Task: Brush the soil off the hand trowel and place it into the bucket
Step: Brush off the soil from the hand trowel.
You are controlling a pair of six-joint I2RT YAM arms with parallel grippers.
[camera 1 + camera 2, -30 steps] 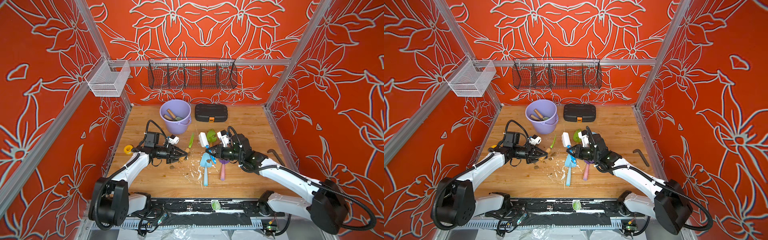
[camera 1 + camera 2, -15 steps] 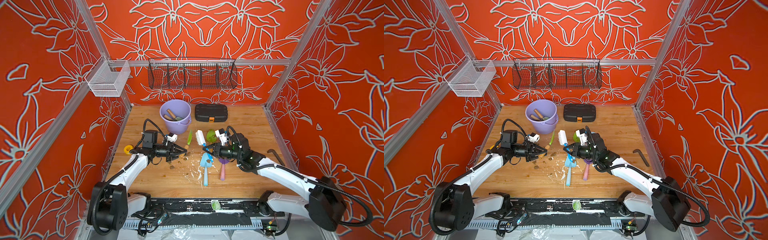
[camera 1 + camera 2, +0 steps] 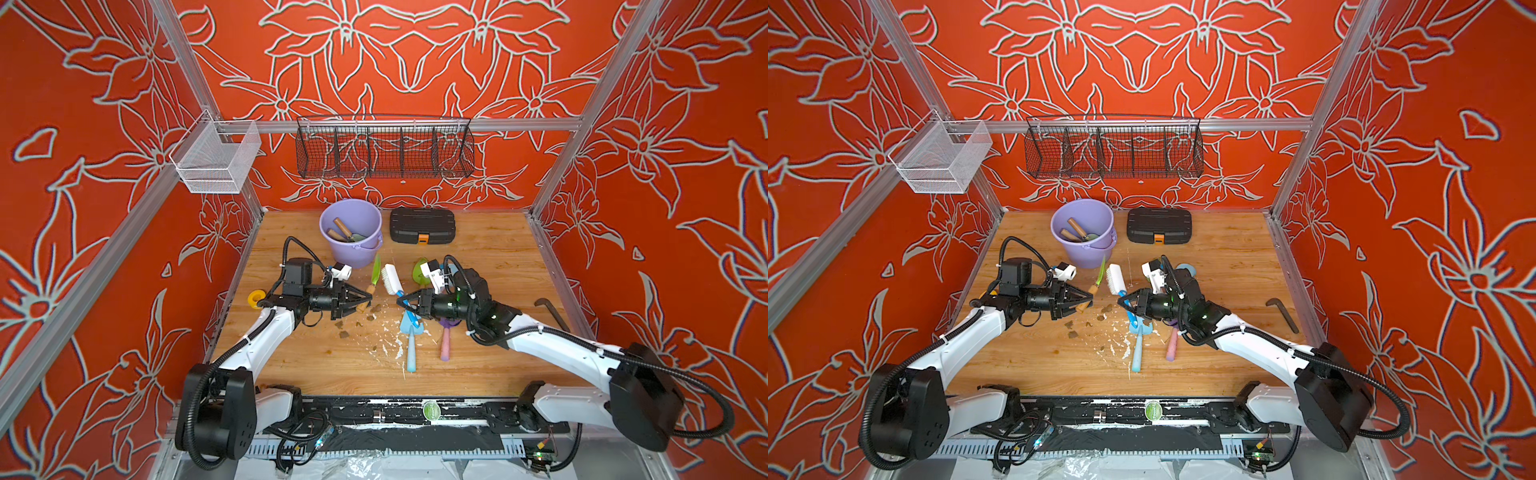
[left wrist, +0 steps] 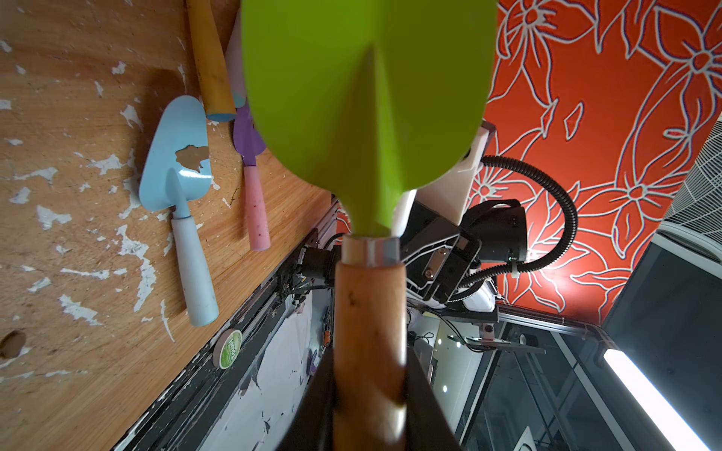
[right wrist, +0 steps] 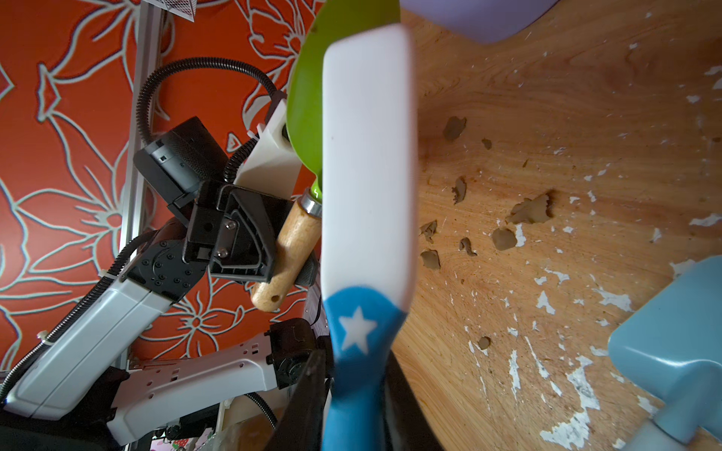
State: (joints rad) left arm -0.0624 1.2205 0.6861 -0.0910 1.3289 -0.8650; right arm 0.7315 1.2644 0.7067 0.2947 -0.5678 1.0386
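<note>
My left gripper [image 3: 366, 298] [image 3: 1087, 299] [image 4: 369, 410] is shut on the wooden handle [image 4: 369, 332] of the green hand trowel [image 3: 376, 270] [image 3: 1100, 272] [image 4: 367, 97], held above the table in front of the lavender bucket [image 3: 353, 255] [image 3: 1088, 253]. My right gripper [image 3: 405, 301] [image 3: 1124, 301] [image 5: 355, 410] is shut on the blue handle of a white brush [image 3: 390, 279] [image 3: 1115, 279] [image 5: 367, 156], whose head stands close beside the green blade [image 5: 304, 97]. Brown soil clumps [image 3: 376, 308] [image 5: 527, 211] lie on the wood below. Two wooden-handled tools rest inside the bucket.
A light-blue trowel [image 3: 411, 345] [image 4: 176, 164] with a brown smear and a pink-handled purple trowel [image 3: 445, 345] lie in front of the right gripper among white flecks. A black case [image 3: 422, 224] sits right of the bucket, a yellow ring [image 3: 257, 297] at the left, a dark hex key [image 3: 548, 309] at the right.
The brush has moved left, closer to the green blade. The left gripper and its trowel have shifted slightly toward the back. Both grips are unchanged.
</note>
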